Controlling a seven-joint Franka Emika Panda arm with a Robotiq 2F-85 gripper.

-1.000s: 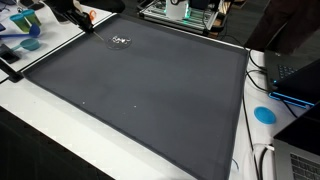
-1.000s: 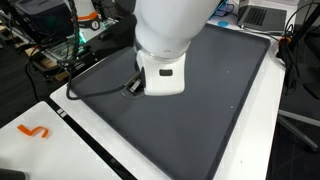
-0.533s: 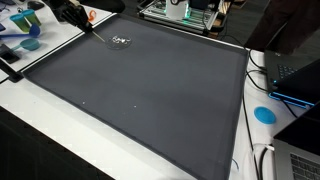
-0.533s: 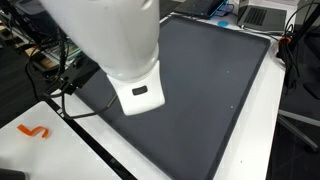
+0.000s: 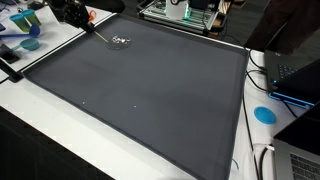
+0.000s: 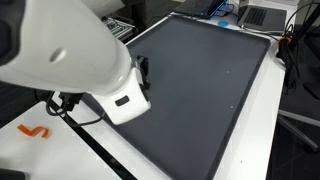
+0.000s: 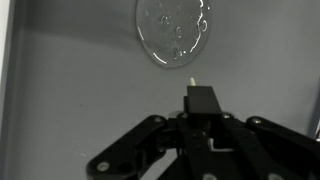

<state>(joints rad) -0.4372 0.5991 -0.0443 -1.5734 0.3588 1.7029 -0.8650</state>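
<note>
My gripper (image 7: 203, 112) is shut on a thin pale stick (image 7: 191, 75). The tip points at a clear, glistening round patch (image 7: 173, 30) on the dark grey mat (image 7: 70, 90) and sits just short of its edge. In an exterior view the gripper (image 5: 76, 13) is at the far left corner of the mat (image 5: 150, 90). There the tool (image 5: 99, 32) slants down toward the small glistening patch (image 5: 121, 40). In an exterior view the white arm (image 6: 70, 65) hides the gripper and the patch.
Blue and teal items (image 5: 25, 30) lie on the white table beyond the mat's left edge. A metal rack (image 5: 180, 12) stands behind the mat. A blue disc (image 5: 264, 114) and laptops (image 5: 295, 80) are to the right. An orange S-shaped piece (image 6: 35, 131) lies on the white table.
The white arm has swung across an exterior view and now fills its left side. The gripper has shifted only slightly near the patch, and the tool stays held.
</note>
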